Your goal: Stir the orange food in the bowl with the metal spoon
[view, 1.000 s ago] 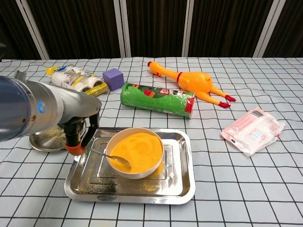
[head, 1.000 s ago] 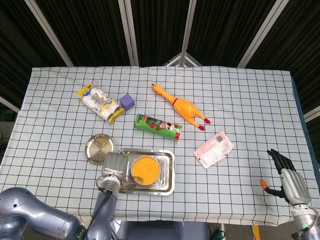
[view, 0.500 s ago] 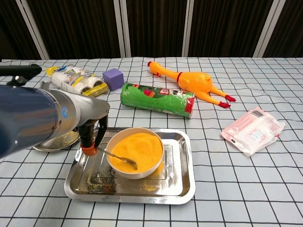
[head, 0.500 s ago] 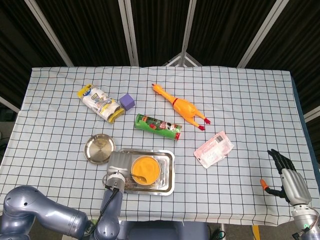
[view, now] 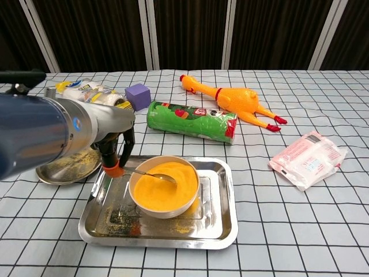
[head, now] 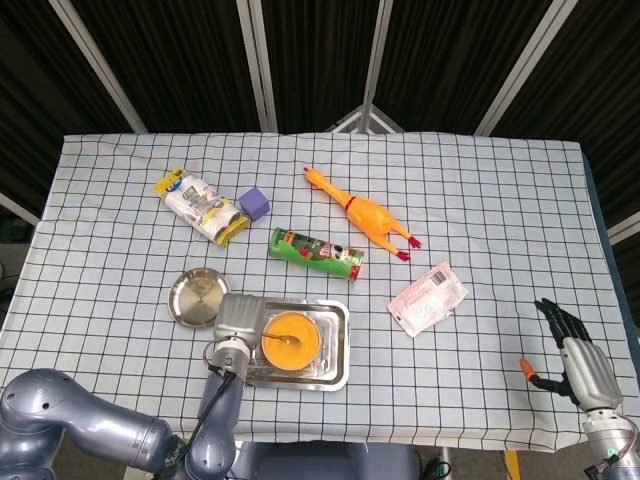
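While the bowl [view: 164, 186] of orange food [view: 163, 184] is sitting in the middle of the steel tray [view: 219, 228] near the table's front edge, the spoon [view: 151, 173] is reaching into it from the left, its tip lying near the food's middle and its handle crossing the bowl's left rim. The left hand [view: 117, 151] is grasping that handle just outside the rim, above the tray's left side; in the head view the hand [head: 238, 322] is covering the tray's left end. A round metal lid [head: 196, 298] is lying just left of the tray, almost touching the arm. Behind the tray, a green can [view: 192, 121] is lying on its side, leaving only a narrow strip of cloth between them. Farther back, a rubber chicken [view: 230, 101], a purple cube [view: 137, 96] and a snack pack [view: 91, 96] are lying well apart from the bowl. A pink packet [view: 308, 159] is resting to the right, with open cloth between it and the tray. The right hand [head: 578, 361] is hanging off the table's right front corner, fingers spread, grasping nothing.
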You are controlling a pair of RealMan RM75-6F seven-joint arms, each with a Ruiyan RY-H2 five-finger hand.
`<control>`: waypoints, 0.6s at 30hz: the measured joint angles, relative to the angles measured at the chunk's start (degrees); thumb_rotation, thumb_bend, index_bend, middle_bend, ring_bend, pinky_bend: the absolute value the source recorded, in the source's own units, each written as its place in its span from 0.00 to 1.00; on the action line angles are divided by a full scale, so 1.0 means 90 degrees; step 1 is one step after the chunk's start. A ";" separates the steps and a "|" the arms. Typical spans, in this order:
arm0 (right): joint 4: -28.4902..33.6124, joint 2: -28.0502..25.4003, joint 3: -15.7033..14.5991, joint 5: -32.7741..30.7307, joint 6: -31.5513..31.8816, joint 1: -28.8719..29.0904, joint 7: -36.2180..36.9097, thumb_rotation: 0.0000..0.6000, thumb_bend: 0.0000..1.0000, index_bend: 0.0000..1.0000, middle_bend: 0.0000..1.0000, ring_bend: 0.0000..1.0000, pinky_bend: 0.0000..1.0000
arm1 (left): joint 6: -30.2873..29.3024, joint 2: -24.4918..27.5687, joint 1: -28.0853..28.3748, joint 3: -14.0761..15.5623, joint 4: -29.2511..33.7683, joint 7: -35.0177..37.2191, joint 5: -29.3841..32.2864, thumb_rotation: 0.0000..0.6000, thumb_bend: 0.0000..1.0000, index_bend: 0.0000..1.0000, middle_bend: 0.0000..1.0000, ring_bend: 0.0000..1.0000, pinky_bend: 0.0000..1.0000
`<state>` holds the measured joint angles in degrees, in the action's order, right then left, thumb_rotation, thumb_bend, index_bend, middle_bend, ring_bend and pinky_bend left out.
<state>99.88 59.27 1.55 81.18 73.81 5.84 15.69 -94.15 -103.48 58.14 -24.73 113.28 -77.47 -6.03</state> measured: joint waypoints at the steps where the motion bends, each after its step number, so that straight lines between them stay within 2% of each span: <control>1: 0.0000 0.0000 0.0000 0.0000 -0.0002 0.0001 0.0001 1.00 0.40 0.00 0.00 0.00 0.00 | 0.0000 0.0021 -0.0002 0.0005 0.0040 0.0011 0.0008 1.00 0.77 0.86 1.00 1.00 1.00; 8: 0.0016 -0.0003 -0.0008 0.0009 -0.0005 0.0001 -0.0011 1.00 0.40 0.00 0.00 0.00 0.00 | -0.0047 0.0215 0.0005 0.0096 0.0219 0.0109 -0.0193 1.00 0.77 0.86 1.00 1.00 1.00; 18: 0.0019 -0.0011 -0.0005 -0.0001 -0.0021 0.0005 0.0013 1.00 0.40 0.00 0.00 0.00 0.00 | -0.0070 0.0194 0.0090 0.0413 -0.0210 0.0169 -0.0376 1.00 0.77 0.86 1.00 1.00 1.00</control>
<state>100.05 59.17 1.50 81.17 73.62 5.88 15.80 -94.78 -101.73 58.95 -21.02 111.39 -75.95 -9.41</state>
